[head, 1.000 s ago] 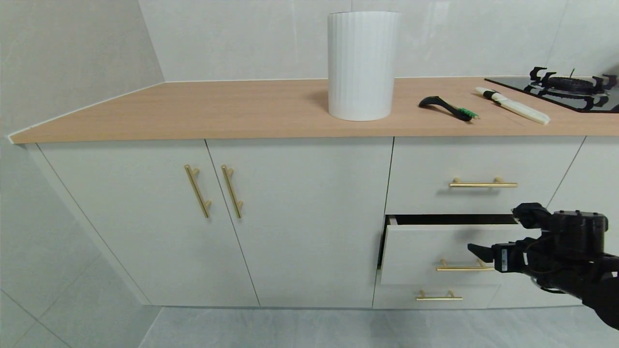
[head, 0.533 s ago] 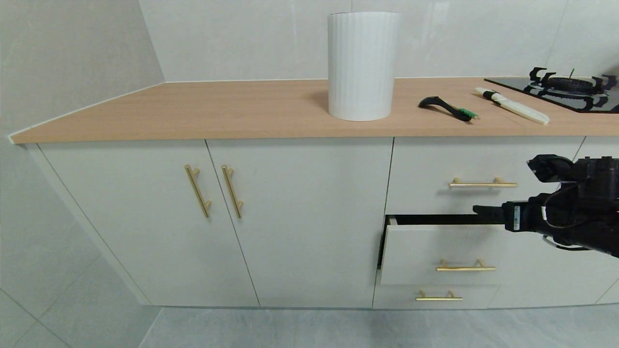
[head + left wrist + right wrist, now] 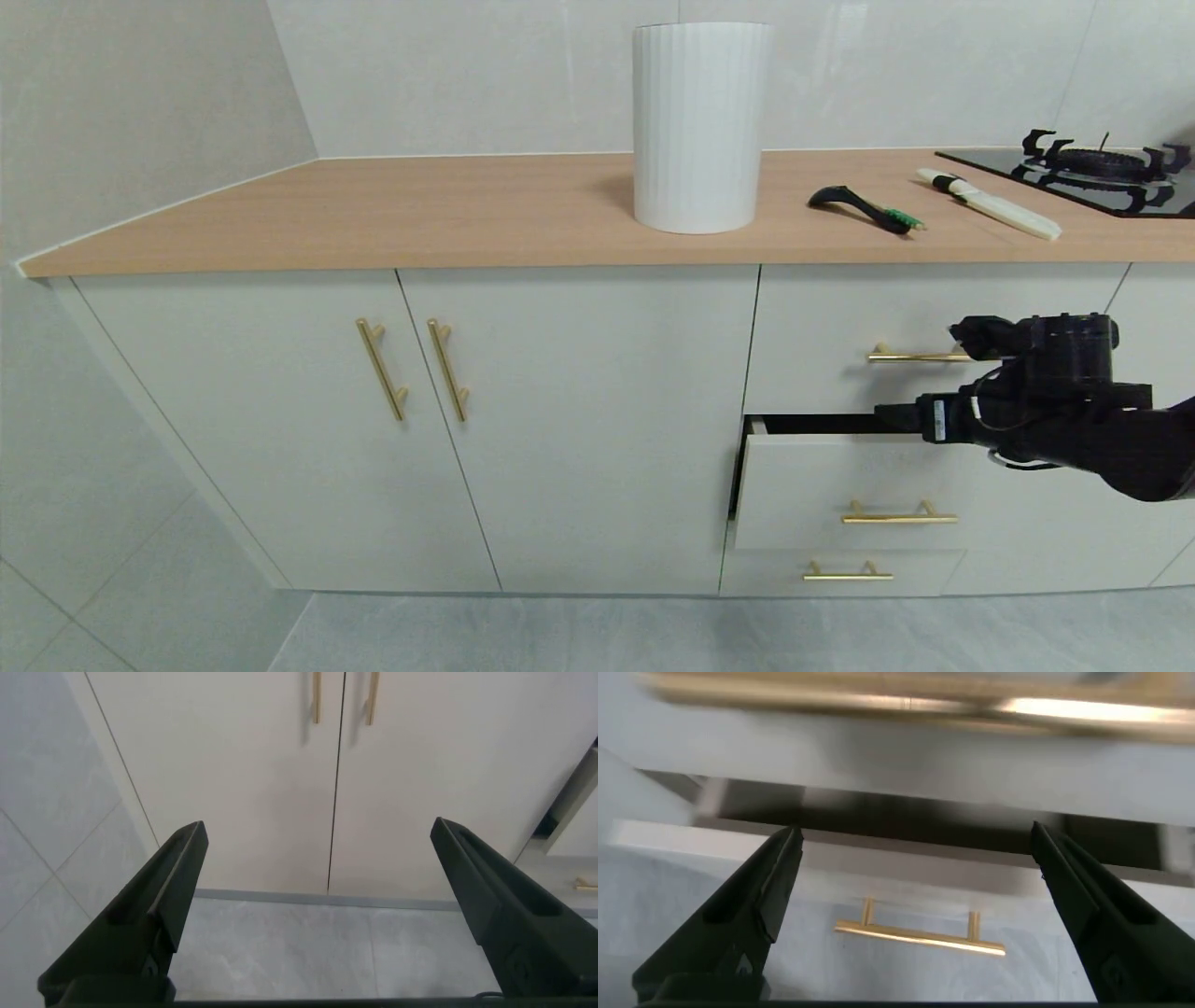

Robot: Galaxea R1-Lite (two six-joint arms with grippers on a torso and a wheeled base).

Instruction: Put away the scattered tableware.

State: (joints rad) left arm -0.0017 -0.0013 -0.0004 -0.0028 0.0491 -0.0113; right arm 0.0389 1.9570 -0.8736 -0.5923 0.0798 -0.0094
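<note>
- Right tool (image 3: 915, 371): up from beside the middle drawer's handle (image 3: 898, 515) 1 s ago, and over toward the robot's left since 0.5 s ago. It now sits in front of the dark gap above the middle drawer (image 3: 840, 476), just below the top drawer's handle (image 3: 920, 355).
- Right tool, state: fingers spread wide, holding nothing, no contact visible. From the wrist, the same tool (image 3: 915, 835) looks onto the dark opening and a gold handle (image 3: 920, 938).
- Left tool (image 3: 318, 831): fingers wide apart, empty, facing the 2 cabinet doors (image 3: 336, 765) and the floor (image 3: 280, 952).
- Middle drawer: pulled out partway; its inside cannot be seen.
- Tableware, 2 items: black-handled utensil (image 3: 864, 209) with a green head, and white knife (image 3: 990, 203). Both lie on the desk (image 3: 373, 210), apart from each other, between the white ribbed canister (image 3: 700, 126) and the stove (image 3: 1092, 173); neither has moved.
- In the way: the closed top drawer front and the desk's edge lie between the right tool and the tableware above.
</note>
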